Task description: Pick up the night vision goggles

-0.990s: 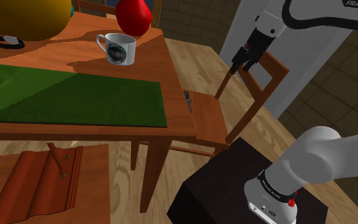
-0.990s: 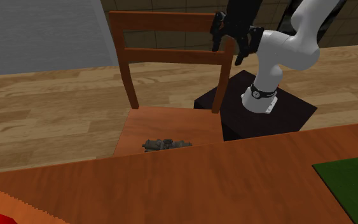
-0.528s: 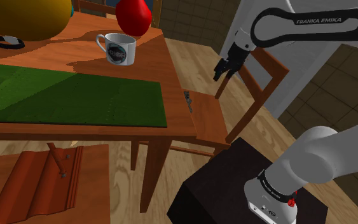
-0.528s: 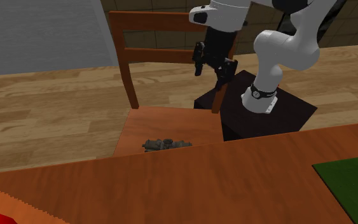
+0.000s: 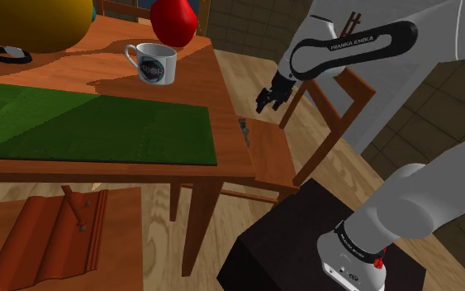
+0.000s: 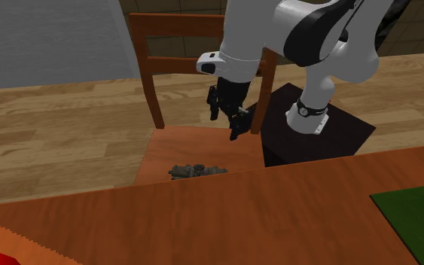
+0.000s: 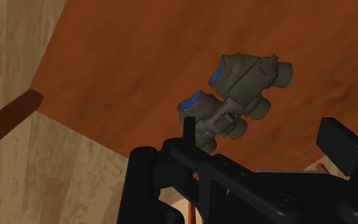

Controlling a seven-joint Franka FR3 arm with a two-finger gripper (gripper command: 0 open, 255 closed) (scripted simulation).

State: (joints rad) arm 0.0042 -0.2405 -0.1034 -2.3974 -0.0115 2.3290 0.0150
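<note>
The night vision goggles (image 7: 238, 102), olive-grey with blue lenses, lie on the wooden chair seat (image 6: 195, 147) beside the table's edge. They show as a small dark shape (image 6: 197, 171) in the second exterior view and again as the goggles (image 5: 244, 126) at the seat's table-side edge in the shoulder view. My gripper (image 6: 228, 120) hangs above the seat, in front of the chair's backrest, a short way up and away from the goggles. Its fingers stand apart and nothing is between them; in the wrist view the gripper (image 7: 263, 137) points at the goggles. From the shoulder view the gripper (image 5: 270, 99) is above the seat.
The chair's backrest (image 6: 202, 64) rises right behind my hand. The wooden table (image 5: 98, 169) carries a green mat (image 5: 82, 124), a mug (image 5: 152, 63), a red object (image 5: 173, 21) and a yellow one (image 5: 24, 21). A ridged red-brown piece (image 5: 53, 236) lies on a wooden surface.
The arm has swung down from above the backrest toward the chair seat, bringing the gripper lower and closer to the goggles. The goggles have not moved.
</note>
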